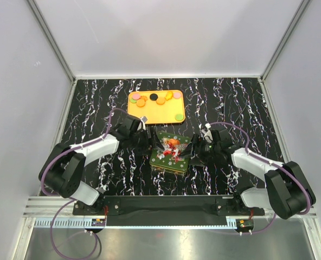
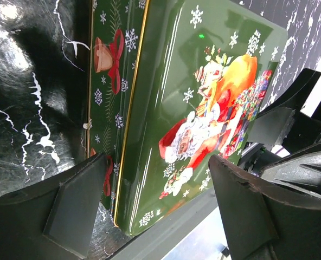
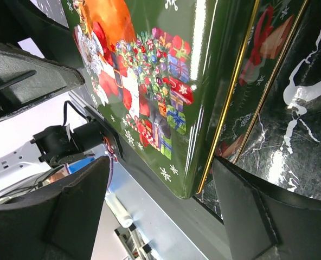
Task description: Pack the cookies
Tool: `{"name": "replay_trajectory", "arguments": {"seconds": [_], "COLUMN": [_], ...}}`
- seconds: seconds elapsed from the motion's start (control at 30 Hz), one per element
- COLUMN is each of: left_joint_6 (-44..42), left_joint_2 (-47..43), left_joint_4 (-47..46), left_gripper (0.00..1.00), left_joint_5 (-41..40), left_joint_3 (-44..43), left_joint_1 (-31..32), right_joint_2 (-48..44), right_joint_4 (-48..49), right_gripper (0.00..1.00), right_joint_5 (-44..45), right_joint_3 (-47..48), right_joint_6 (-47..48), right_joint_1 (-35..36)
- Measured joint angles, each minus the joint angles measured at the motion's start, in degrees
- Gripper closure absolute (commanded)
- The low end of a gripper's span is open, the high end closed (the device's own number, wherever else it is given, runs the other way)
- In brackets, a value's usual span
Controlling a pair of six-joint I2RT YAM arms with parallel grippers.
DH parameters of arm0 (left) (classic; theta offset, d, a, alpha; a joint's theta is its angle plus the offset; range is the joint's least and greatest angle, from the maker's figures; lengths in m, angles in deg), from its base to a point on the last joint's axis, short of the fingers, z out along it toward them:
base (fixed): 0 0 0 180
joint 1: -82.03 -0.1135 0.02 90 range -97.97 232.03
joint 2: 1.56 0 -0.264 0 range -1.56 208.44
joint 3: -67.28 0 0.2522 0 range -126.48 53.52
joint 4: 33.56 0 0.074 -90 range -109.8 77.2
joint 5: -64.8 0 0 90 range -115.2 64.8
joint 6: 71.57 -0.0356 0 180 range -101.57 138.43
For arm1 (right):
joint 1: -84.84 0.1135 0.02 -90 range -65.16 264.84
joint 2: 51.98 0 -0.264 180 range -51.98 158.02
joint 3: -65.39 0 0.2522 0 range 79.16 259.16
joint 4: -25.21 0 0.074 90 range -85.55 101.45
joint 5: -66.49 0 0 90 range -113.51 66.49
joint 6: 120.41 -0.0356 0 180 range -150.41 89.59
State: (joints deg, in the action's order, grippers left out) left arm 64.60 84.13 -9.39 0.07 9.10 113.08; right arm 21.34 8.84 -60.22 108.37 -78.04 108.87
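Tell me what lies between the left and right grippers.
The green Santa-print tin lies between the left gripper and right gripper, their jaws at its opposite ends; the top view shows it.

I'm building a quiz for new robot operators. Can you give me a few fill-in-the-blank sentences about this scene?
1. The green rectangular Christmas tin lies ____ the left gripper and the right gripper.
2. The jaws of both grippers stand ____.
3. The small flat round cookies sit ____ the orange rectangular tray.
Missing words: between; open; on.
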Motion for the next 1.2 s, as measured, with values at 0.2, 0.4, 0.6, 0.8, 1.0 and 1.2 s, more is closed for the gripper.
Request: {"name": "replay_trajectory", "arguments": {"seconds": [0.2, 0.4, 0.6, 0.8, 1.0, 1.2], "left_joint_6": [0.2, 0.39, 0.46, 0.79, 0.61, -0.37], "left_joint_2": [0.0, 0.0, 0.0, 0.0, -0.02, -0.44], "left_joint_4": [-0.07, -0.66, -0.94, -1.01, -0.98, -0.63], "left_gripper": [0.19, 0.19, 0.19, 0.19, 0.19, 0.19], "left_joint_5": [-0.26, -0.22, -0.94, -2.97, -7.32, -12.15], "left_joint_3": [0.0, 0.0, 0.0, 0.0, 0.0, -0.02], "left_joint_1": [0.07, 0.52, 1.09, 1.73, 3.17, 5.33], "right_joint_2": [0.09, 0.09, 0.09, 1.57, 3.5, 5.42], "right_joint_4": [-0.5, -2.38, -1.97, -1.16, 1.36, 6.64], "right_gripper": [0.13, 0.13, 0.19, 0.27, 0.32, 0.27], "right_joint_5": [0.22, 1.27, 0.98, -0.52, -3.5, -8.57], "right_joint_3": [0.11, 0.2, 0.2, 0.11, -0.96, -3.13], "right_joint_6": [0.24, 1.46, 0.7, -0.59, -3.45, -8.48], "right_joint_1": [0.0, 0.04, 0.09, 0.09, 0.0, -0.83]}}
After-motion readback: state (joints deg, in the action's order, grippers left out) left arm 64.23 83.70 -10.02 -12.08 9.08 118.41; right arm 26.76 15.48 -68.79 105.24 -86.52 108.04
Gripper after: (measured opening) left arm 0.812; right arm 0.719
